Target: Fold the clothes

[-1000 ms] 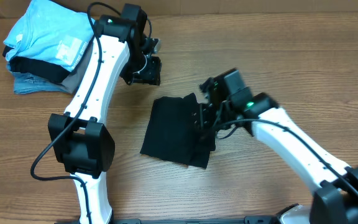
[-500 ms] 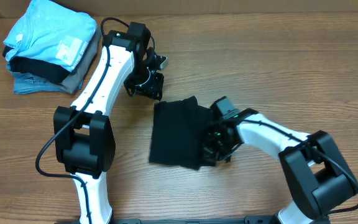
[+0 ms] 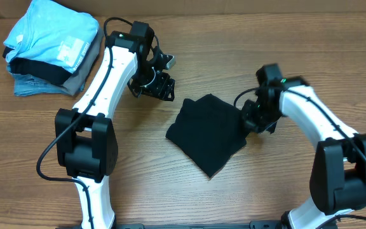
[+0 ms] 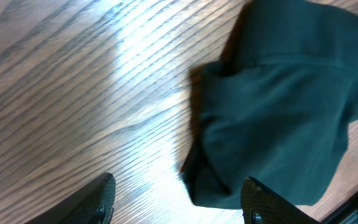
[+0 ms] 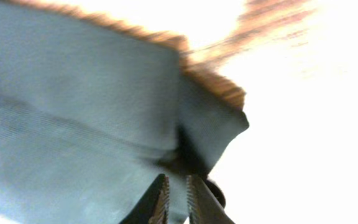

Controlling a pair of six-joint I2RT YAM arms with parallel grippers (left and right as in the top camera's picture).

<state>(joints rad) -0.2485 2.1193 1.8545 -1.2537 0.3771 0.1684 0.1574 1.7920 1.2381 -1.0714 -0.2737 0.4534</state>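
- Overhead view: the black shirt (image 3: 205, 130) lies folded into a compact, roughly diamond-shaped bundle on the wooden table (image 3: 265, 51). It sits near the middle, between the two arms.
- The left gripper (image 3: 164, 86) hangs above bare wood up and to the left of the shirt, apart from it.
- In the left wrist view, its two fingers (image 4: 101, 196) stand wide apart at the bottom edge, and mostly wood grain shows between them, with the shirt's edge reaching in on the right. They hold nothing.
- The same view shows the shirt ahead and to the right, with a stitched hem running across its top and its near corner rumpled into soft folds.
- The right gripper (image 3: 254, 121) sits at the shirt's right-hand corner, touching the fabric's edge.
- In the right wrist view, which is blurred and overexposed, its fingers (image 5: 157, 199) are drawn almost together with only a slit between them. The tips meet a dark crease where the cloth gathers, pinching the shirt's edge.
- Layered folds of the fabric fill the left side of that view, and one corner juts toward the bright tabletop.
- A stack of folded garments (image 3: 37, 70) rests in the far left corner of the table, well apart from the shirt. A light-blue one (image 3: 49, 28) lies on top.
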